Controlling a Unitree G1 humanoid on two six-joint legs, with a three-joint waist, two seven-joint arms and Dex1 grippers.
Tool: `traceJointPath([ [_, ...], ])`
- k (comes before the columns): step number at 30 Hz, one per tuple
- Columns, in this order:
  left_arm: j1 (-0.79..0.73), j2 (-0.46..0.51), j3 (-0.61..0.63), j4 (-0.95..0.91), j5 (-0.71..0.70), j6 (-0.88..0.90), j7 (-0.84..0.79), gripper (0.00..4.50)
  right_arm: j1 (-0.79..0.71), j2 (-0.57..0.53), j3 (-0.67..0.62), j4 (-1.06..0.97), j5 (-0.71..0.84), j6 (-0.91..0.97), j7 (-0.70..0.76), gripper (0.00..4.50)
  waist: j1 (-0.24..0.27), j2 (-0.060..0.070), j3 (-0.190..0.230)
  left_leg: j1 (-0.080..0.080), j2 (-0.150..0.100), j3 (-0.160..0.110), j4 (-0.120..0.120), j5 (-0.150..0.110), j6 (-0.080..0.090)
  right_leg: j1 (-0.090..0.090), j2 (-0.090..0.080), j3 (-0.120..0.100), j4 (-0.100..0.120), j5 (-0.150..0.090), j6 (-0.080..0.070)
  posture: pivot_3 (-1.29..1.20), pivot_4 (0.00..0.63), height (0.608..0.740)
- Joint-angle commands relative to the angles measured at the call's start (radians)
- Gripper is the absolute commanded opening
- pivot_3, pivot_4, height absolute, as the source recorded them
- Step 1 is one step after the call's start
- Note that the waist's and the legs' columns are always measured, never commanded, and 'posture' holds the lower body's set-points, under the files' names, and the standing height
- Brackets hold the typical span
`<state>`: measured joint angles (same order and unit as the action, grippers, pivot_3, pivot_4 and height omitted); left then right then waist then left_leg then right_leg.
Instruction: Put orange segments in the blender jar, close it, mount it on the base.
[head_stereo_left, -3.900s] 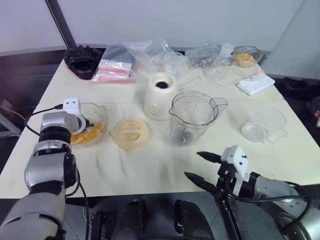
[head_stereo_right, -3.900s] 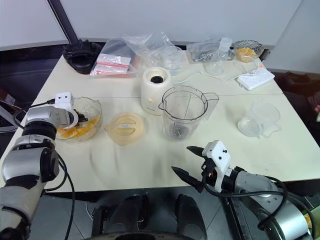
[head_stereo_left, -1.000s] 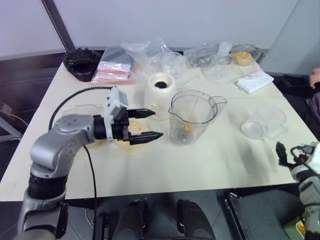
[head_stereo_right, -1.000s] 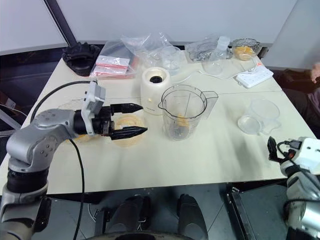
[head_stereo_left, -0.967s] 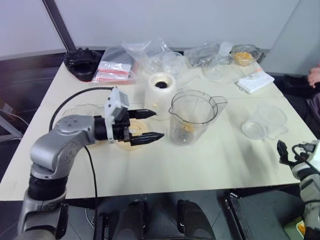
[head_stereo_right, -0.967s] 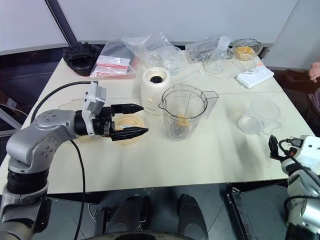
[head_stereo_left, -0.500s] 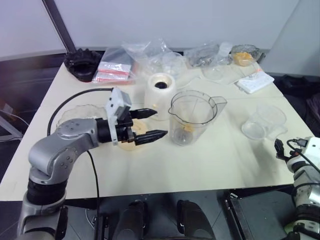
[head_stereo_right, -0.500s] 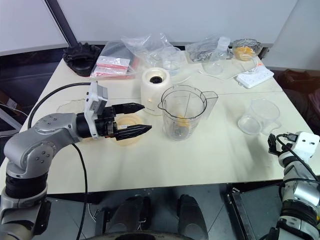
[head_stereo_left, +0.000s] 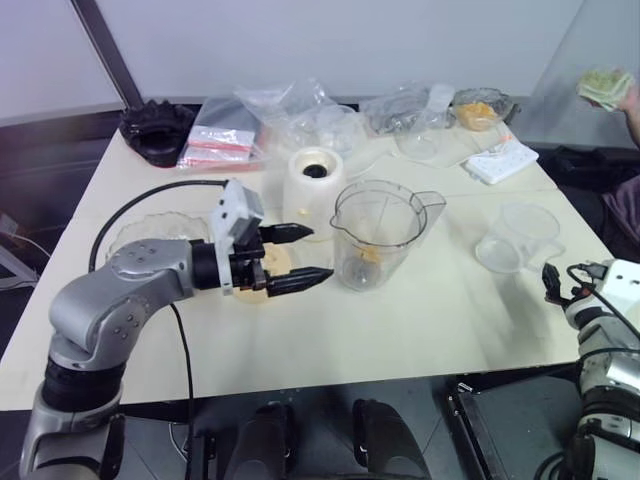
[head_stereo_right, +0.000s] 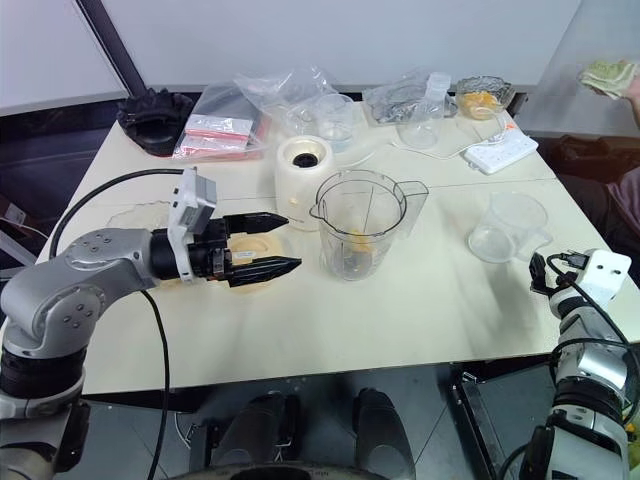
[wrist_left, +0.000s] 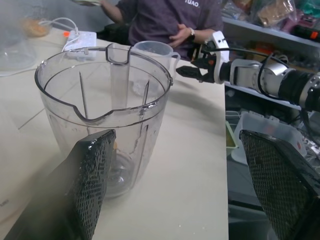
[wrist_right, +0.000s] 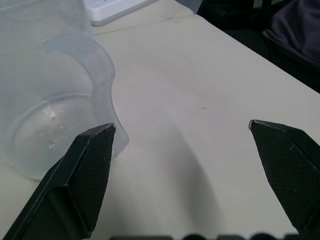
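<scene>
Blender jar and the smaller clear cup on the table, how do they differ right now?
The blender jar is taller and wider than the smaller clear cup. The jar holds an orange segment at its bottom, while the cup looks empty. The jar stands mid-table beside the base; the cup sits off toward the robot's right, near the table's right edge. Both are clear plastic, upright, uncovered, and have a side handle.

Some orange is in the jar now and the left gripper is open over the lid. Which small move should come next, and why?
Probably lower the left gripper onto the peach lid and close on it. Orange segments already lie in the blender jar, its top is uncovered, and the gripper hangs open and empty well above the lid.
</scene>
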<state>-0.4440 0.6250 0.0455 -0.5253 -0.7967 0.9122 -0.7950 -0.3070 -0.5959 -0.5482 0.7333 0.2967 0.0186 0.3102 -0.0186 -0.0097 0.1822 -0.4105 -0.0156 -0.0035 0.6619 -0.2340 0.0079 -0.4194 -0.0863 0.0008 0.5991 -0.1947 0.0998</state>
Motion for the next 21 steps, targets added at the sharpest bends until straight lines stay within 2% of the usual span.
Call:
traceJointPath([
  [1,-0.013,0.005,-0.002,-0.025,-0.009,-0.015,0.010,4.12,-0.031,-0.023,0.006,0.018,-0.002,-0.033,0.002,4.50,-0.002,0.000,0.000,0.000,0.000,0.000,0.000,0.000,0.000,0.000,0.000,0.000,0.000,0.000,0.000,0.00,0.150,0.740],
  [6,-0.003,0.011,-0.004,-0.036,-0.010,-0.017,0.022,4.12,-0.018,-0.013,0.015,0.001,0.003,-0.031,0.000,4.50,-0.001,0.000,0.000,0.000,0.000,0.000,0.000,0.000,0.000,0.000,0.000,0.000,0.000,0.000,0.000,0.00,0.150,0.740],
  [14,0.001,0.006,-0.021,-0.028,0.002,-0.034,0.030,4.12,0.066,0.054,0.022,-0.198,0.032,0.034,-0.030,4.50,0.001,0.000,0.000,0.000,0.000,-0.001,-0.001,0.000,0.000,0.000,0.000,0.000,0.000,0.000,0.000,0.00,0.150,0.740],
  [21,-0.021,0.014,-0.045,-0.017,0.015,-0.049,0.019,4.12,-0.025,0.010,0.029,-0.099,0.008,0.014,-0.041,4.50,0.000,0.001,0.001,0.000,0.000,0.000,-0.001,0.000,0.000,0.000,0.000,0.000,-0.001,0.000,0.000,0.00,0.150,0.740],
])
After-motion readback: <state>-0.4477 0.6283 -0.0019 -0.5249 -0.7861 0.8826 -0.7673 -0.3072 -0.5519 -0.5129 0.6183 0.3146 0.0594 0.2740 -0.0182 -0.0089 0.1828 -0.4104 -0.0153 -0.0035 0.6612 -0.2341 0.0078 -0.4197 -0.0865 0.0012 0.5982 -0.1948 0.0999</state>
